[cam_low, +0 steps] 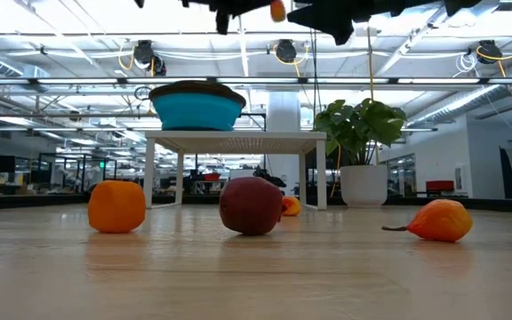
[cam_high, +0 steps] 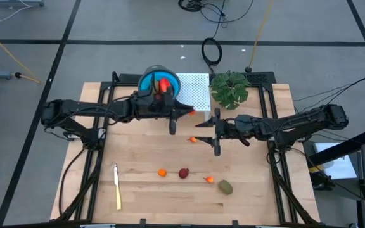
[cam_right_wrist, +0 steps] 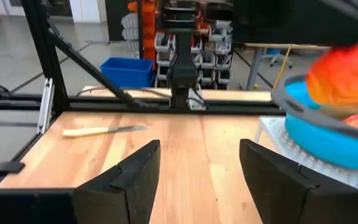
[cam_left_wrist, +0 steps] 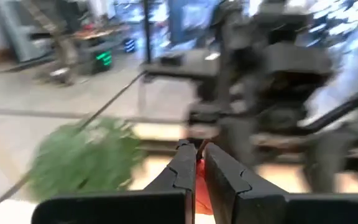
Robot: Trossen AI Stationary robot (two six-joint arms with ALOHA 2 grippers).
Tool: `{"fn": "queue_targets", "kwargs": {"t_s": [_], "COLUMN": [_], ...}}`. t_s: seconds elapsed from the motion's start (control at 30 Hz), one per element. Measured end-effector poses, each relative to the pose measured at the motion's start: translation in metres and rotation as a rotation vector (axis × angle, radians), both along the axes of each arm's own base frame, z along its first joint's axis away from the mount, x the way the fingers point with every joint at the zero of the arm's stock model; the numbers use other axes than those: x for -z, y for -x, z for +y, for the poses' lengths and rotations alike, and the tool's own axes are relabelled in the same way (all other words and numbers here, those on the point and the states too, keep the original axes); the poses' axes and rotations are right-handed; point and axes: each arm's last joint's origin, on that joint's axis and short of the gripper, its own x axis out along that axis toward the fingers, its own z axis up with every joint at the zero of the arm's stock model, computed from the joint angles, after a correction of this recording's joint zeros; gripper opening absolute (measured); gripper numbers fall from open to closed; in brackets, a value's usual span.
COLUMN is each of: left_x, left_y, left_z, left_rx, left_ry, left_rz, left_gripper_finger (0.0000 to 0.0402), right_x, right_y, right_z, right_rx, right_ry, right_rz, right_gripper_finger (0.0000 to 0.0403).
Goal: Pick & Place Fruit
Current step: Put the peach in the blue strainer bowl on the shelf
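Note:
My left gripper (cam_high: 191,113) hangs high over the table's middle, just right of the blue bowl (cam_high: 152,81), and is shut on a tiny orange fruit (cam_low: 277,11). The bowl stands on a white stand (cam_high: 195,92) and holds a red-orange fruit (cam_high: 165,84). Facing it from the right, my right gripper (cam_right_wrist: 197,168) is open with nothing between its fingers. On the table lie an orange piece (cam_high: 193,139), an orange ball (cam_high: 162,171), a dark red ball (cam_high: 184,173), a small stemmed orange piece (cam_high: 209,180) and an olive oval (cam_high: 225,187). My left gripper pinches the tiny orange fruit (cam_left_wrist: 197,182) between its two fingers. The fingers lie level and point toward the table's right side. The fruit is lifted well clear of the table.
A leafy green plant (cam_high: 230,88) stands at the back, right of the white stand. A cream-yellow knife (cam_high: 116,185) lies near the front left. Black frame rails (cam_high: 100,136) run along both sides of the wooden board.

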Motion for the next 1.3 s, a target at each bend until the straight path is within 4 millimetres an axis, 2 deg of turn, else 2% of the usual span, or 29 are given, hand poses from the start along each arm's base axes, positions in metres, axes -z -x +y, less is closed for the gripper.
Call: {"fn": "queue_targets", "kwargs": {"t_s": [0.2,0.53,0.67,0.87,1.07,1.3], "left_x": [0.0,-0.006,-0.001,0.011,0.019,0.021], "left_y": [0.02,0.057,0.069,0.083,0.093,0.098], "left_z": [0.024,0.055,0.066,0.082,0.09,0.097], "left_rx": [-0.219,-0.451,-0.529,-0.612,-0.663,-0.643], "left_ry": [-0.003,0.002,0.02,0.089,0.166,0.22], "left_rz": [0.133,0.264,0.344,0.47,0.553,0.56], "left_gripper_finger": [0.0003,0.001,0.0004,0.0019,0.0007,0.0018], "right_x": [0.005,0.006,0.007,0.007,0.002,-0.007], "right_y": [0.001,0.001,0.001,0.001,0.007,0.03], "right_z": [0.0,0.0,0.0,0.0,0.0,-0.006], "right_rx": [0.002,-0.004,-0.009,-0.015,-0.083,-0.166], "right_ry": [-0.007,0.013,0.028,0.056,0.081,0.05], "right_rz": [0.056,0.068,0.069,0.072,0.072,0.136], "right_gripper_finger": [0.0184,0.0094,0.0058,0.0008,0.0003,0.0001]}}
